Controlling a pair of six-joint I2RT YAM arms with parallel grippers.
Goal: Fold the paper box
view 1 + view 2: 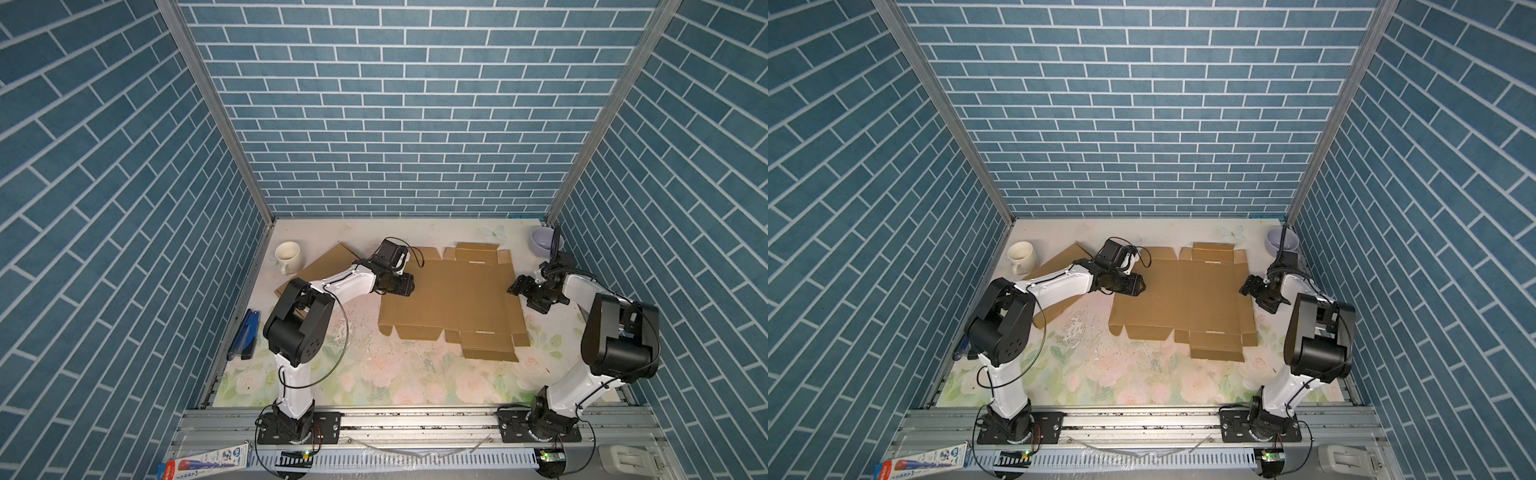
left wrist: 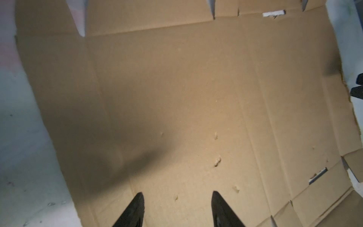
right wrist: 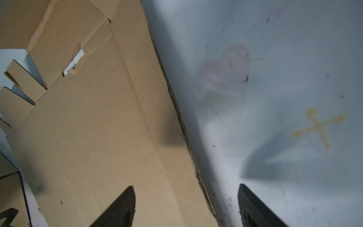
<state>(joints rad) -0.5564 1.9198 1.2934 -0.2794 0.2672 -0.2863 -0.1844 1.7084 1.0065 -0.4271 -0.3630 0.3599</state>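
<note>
Position: box point(image 1: 449, 295) lies flat and unfolded mid-worktop point(image 1: 374, 374), between the two arms. Its long axis runs left to right in both top views, with flaps on the far and near edges.

Left hand point(image 1: 405, 289) hovers over the box's left part, fingers apart, nothing between them. Its wrist view shows only bare cardboard ahead.

Right hand point(image 1: 513, 288) is at the box's right edge, fingers apart. In its wrist view one finger is over cardboard, its partner over bare worktop, the edge between them. It is probably the better placed to lift an edge.

Room: open worktop on the near side. Mug point(image 1: 287, 254) and bowl point(image 1: 542, 243) stand in the far corners, apart from the box. A second sheet point(image 1: 328, 262) lies under the left arm.
</note>
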